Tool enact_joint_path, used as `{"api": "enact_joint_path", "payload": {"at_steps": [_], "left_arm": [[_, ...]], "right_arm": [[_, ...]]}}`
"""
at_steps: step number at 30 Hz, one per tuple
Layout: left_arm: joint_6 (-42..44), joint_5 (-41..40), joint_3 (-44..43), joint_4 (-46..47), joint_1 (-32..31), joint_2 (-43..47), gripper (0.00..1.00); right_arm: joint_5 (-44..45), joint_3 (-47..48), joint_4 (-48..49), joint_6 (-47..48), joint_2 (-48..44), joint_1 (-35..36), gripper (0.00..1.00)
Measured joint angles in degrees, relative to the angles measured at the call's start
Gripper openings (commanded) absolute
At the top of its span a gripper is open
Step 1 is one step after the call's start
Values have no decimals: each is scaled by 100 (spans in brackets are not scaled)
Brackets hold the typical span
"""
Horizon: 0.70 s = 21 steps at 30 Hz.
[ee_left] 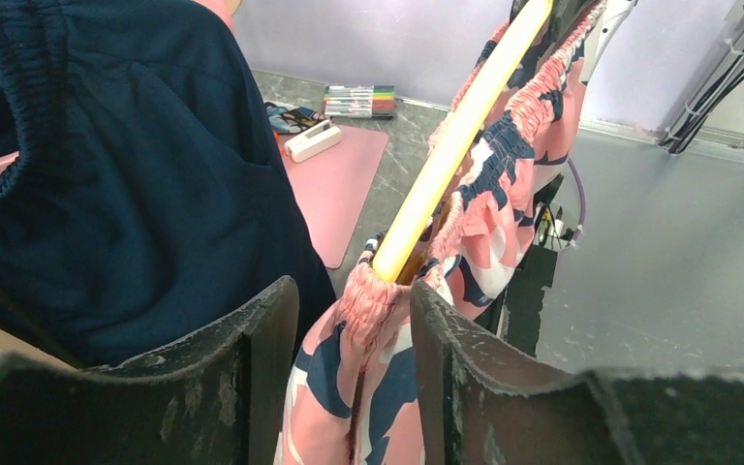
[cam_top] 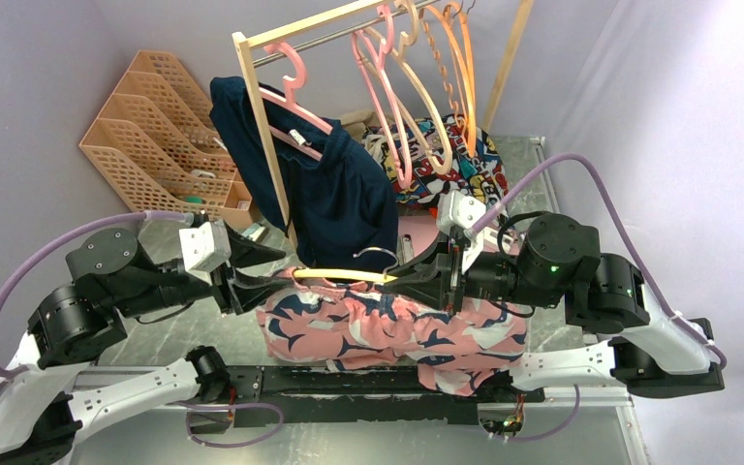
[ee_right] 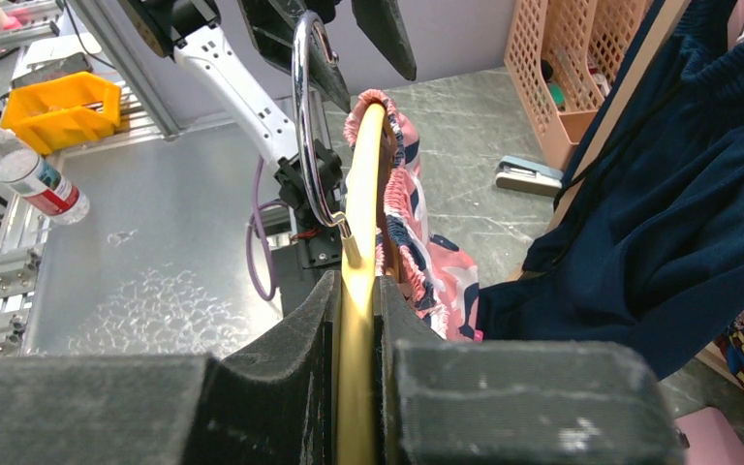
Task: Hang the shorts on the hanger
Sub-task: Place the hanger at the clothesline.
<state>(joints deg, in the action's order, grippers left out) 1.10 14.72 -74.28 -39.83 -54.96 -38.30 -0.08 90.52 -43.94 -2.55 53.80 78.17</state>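
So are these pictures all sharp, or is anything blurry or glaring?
Top view: even light, sharp, though the yellow hanger glows washed-out. Left wrist view: the left fingers look slightly soft. Right wrist view: glare streaks the metal hook, right fingers blurred.

Shorts [cam_top: 387,329]: soft matt cloth, elastic waist puckered. Hanger [ee_left: 455,145]: smooth glossy plastic w/ shiny metal hook [ee_right: 300,97]. Rack [cam_top: 266,136]: bare pale wood.

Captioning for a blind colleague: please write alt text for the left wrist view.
The open left claw brackets the gathered waistband of pink patterned shorts stretched over a yellow hanger. A navy garment hangs at left; a pack of markers lies behind.
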Motion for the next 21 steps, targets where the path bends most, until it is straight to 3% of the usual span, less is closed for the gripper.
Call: {"api": "enact_joint_path", "payload": {"at_steps": [10,21], "left_arm": [[63,103,22,0,0,-37,7],[-7,597,20,289,0,-151,7]], "right_arm": [[22,-2,-4,0,0,-2,0],[-22,-138,127,-2,4,0,0]]}}
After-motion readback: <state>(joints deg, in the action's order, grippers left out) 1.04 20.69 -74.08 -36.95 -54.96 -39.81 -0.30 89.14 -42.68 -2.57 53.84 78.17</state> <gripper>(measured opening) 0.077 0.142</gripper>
